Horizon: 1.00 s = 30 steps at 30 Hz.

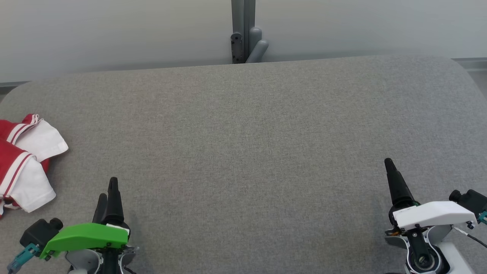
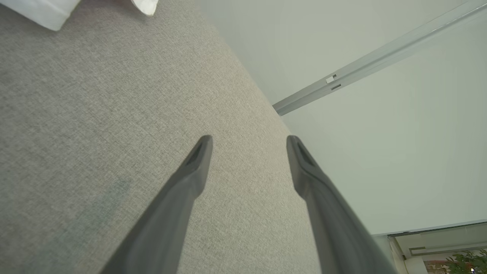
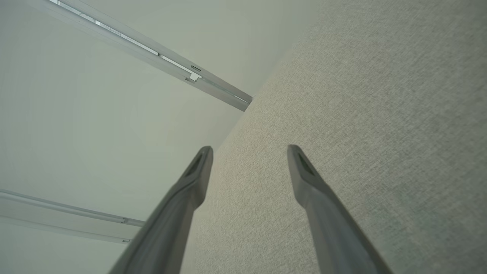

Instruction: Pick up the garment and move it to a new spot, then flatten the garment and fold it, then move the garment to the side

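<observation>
The garment (image 1: 23, 160), red and white with striped trim, lies bunched at the far left edge of the grey table (image 1: 243, 133), partly cut off by the head view's border. Its white corners (image 2: 42, 11) peek in at the top left of the left wrist view. My left gripper (image 1: 107, 190) hovers low at the front left, right of the garment and apart from it; its jaws stand open and empty (image 2: 249, 142). Over the front right of the table, my right gripper (image 1: 390, 165) is also open with nothing between its fingers (image 3: 249, 152).
The grey fabric table spans the whole width, with rounded far corners. Behind it stands a pale wall with a grey post and bracket (image 1: 245, 34) at the middle of the far edge.
</observation>
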Tool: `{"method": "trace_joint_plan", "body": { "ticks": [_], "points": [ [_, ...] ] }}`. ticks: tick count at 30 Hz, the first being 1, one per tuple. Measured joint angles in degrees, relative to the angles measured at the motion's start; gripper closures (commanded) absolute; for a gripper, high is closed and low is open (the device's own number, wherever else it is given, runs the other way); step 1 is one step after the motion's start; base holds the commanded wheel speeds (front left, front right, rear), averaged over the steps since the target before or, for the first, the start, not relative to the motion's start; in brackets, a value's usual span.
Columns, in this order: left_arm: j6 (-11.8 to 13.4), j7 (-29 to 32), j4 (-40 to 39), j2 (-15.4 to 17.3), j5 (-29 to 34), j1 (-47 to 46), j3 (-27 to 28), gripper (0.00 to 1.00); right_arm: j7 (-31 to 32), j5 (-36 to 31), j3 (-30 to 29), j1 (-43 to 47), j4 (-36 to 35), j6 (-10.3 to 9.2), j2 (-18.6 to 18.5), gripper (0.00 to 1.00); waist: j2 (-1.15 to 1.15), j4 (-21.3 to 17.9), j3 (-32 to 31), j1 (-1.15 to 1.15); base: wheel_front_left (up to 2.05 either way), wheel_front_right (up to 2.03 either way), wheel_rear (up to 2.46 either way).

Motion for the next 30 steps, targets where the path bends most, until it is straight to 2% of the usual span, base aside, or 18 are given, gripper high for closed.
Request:
{"method": "trace_joint_plan", "body": {
  "ticks": [17,30],
  "points": [
    [0.9,-3.5,0.9,0.1,14.0,0.1,-1.7,0.00,-1.7,-17.9,-2.3,0.4,0.1,0.00,1.6,0.00,0.00,0.0,0.2,0.00,0.00,0.00,0.00],
    [1.3,-5.5,1.3,0.1,22.6,0.4,-2.6,0.00,-2.8,-28.3,-3.8,1.2,-0.2,0.00,2.7,0.00,0.00,0.1,0.3,0.00,0.00,0.00,0.00]
  ]
}}
